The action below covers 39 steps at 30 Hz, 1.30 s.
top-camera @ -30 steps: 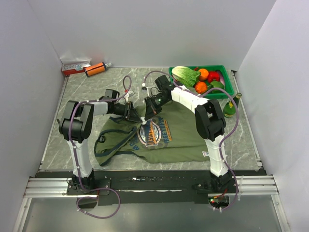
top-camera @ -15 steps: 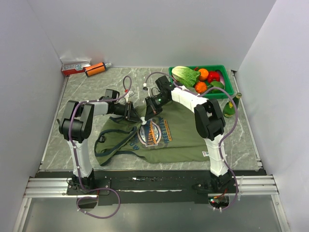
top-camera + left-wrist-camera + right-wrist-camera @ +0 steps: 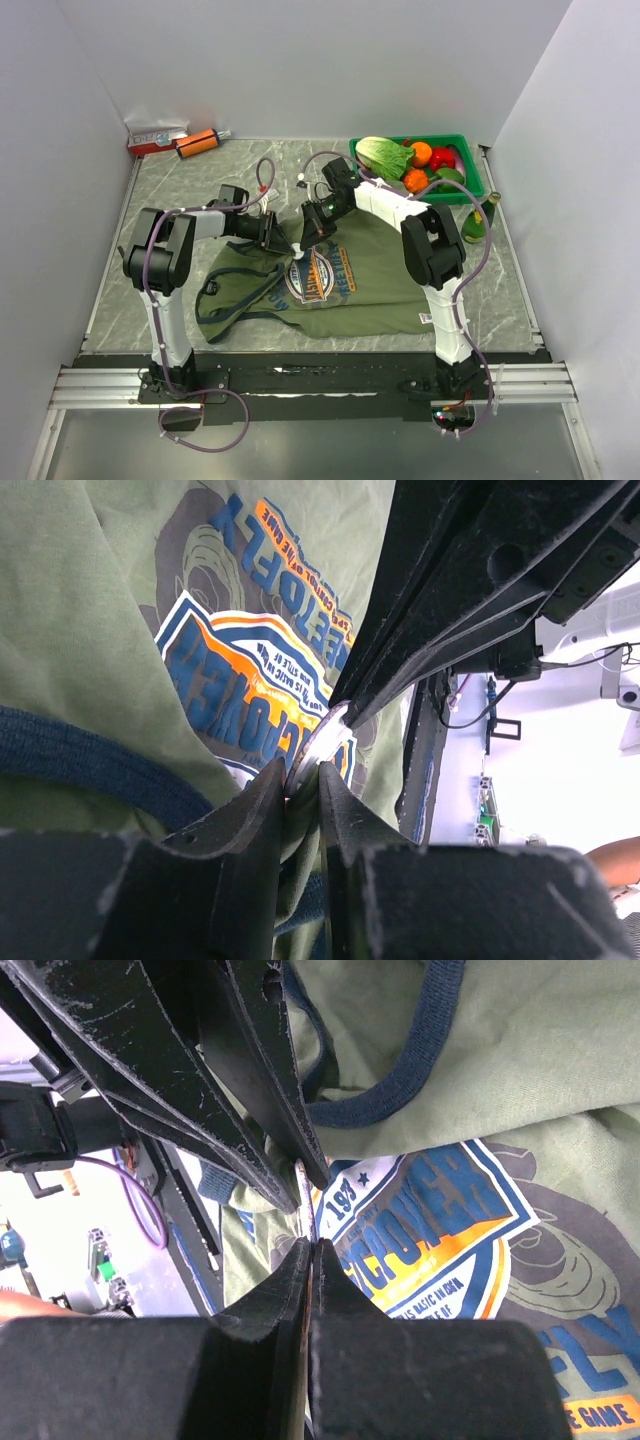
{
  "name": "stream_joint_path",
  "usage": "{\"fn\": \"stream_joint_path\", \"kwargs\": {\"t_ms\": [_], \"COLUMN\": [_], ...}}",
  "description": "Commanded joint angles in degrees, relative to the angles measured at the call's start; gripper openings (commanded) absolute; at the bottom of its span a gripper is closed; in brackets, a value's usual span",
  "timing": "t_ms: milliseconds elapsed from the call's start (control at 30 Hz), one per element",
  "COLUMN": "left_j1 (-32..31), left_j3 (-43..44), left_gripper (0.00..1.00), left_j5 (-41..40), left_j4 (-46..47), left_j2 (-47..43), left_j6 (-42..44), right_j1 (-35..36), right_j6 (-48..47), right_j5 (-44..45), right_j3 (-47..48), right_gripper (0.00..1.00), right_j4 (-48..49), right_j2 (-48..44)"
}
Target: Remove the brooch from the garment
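Observation:
The garment [image 3: 375, 285], an olive-green T-shirt with navy trim and a round chest print [image 3: 320, 275], lies in the middle of the table. The brooch [image 3: 297, 253] is a tiny whitish disc near the collar, lifted a little with a fold of cloth. My left gripper [image 3: 283, 240] is shut on a fold of green fabric [image 3: 305, 825] right at the disc [image 3: 320, 735]. My right gripper [image 3: 308, 237] meets it from the right and is shut on the thin edge of the disc [image 3: 305, 1200]. The two pairs of fingertips almost touch.
A green crate [image 3: 470, 185] holding vegetables stands at the back right, with a dark green bottle [image 3: 478, 222] beside it. An orange tube [image 3: 197, 143] and a red-and-white box [image 3: 155, 138] lie at the back left. Walls close in on three sides.

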Motion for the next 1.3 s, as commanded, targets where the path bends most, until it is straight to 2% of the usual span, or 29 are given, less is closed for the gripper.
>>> {"fn": "stream_joint_path", "kwargs": {"t_ms": [0,500,633,800,867,1133,1267], "left_j1": [-2.5,-3.2,-3.3,-3.3,-3.3,-2.7,-2.5], "left_j3": [3.1,4.7,4.2,2.0,1.7,3.6,4.6], "left_gripper": [0.23,0.24,0.18,0.12,0.13,0.14,0.21], "left_j5": [3.1,3.7,2.0,-3.5,-3.7,-2.7,1.2], "left_j4": [2.8,4.4,8.0,17.2,19.5,16.3,14.8], "left_j2": [0.2,1.7,2.0,1.1,1.0,0.3,-0.4], "left_j6": [0.4,-1.3,-5.6,-11.8,-14.5,-14.7,-12.5], "right_j1": [1.4,1.5,1.7,2.3,2.4,2.2,2.2], "right_j6": [1.7,2.1,2.5,2.4,2.5,1.9,1.5], "right_j5": [-3.2,-3.3,-3.6,-3.6,-3.6,-3.1,-2.8], "right_j3": [1.7,2.4,2.6,2.9,3.1,3.4,3.6], "right_gripper": [0.0,0.0,0.0,0.0,0.0,0.0,0.0], "right_j4": [3.3,3.5,3.8,3.7,3.7,3.4,3.5], "right_j2": [0.9,1.5,1.5,1.6,1.8,1.4,1.0]}}
